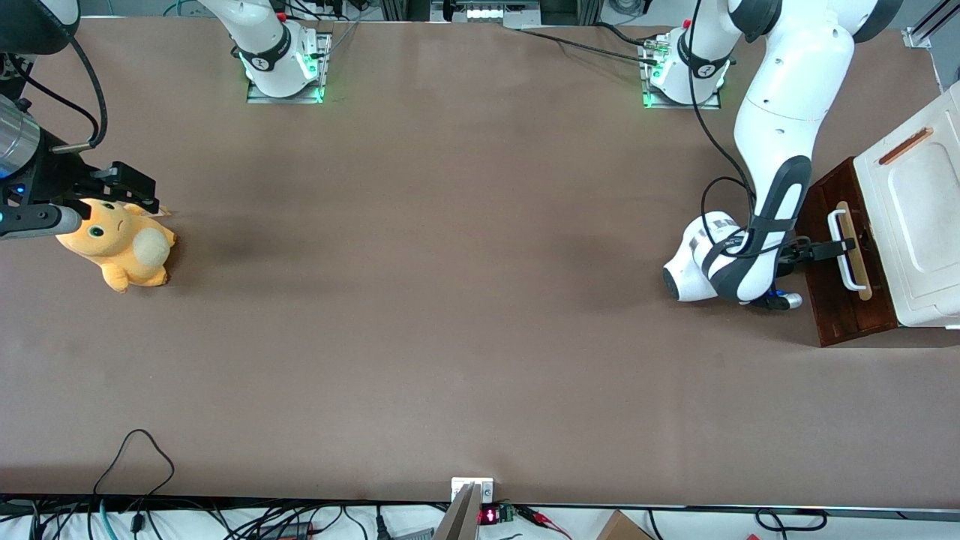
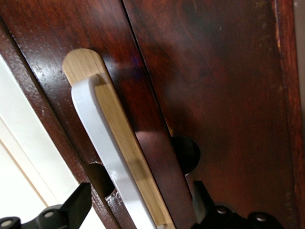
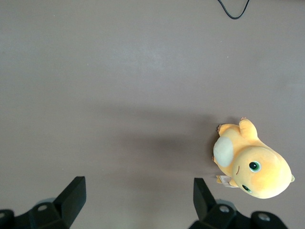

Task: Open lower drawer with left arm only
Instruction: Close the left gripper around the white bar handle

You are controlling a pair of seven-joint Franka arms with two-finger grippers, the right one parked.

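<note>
The drawer point(image 1: 840, 300) is sitting under the white cabinet point(image 1: 919, 225) at the working arm's end of the table point(image 1: 450, 300), its inside not showing. The left arm point(image 1: 780, 150) is reaching to its front; the gripper point(image 2: 138, 205) is spread wide, fingers point(image 2: 76, 205) straddling the white handle point(image 2: 102, 157) without clamping it.

No legible text, label, brand or number appears in any view. A small red lit display point(image 1: 488, 515) sits at the near edge of the surface point(image 1: 450, 300); its characters cannot be read.
</note>
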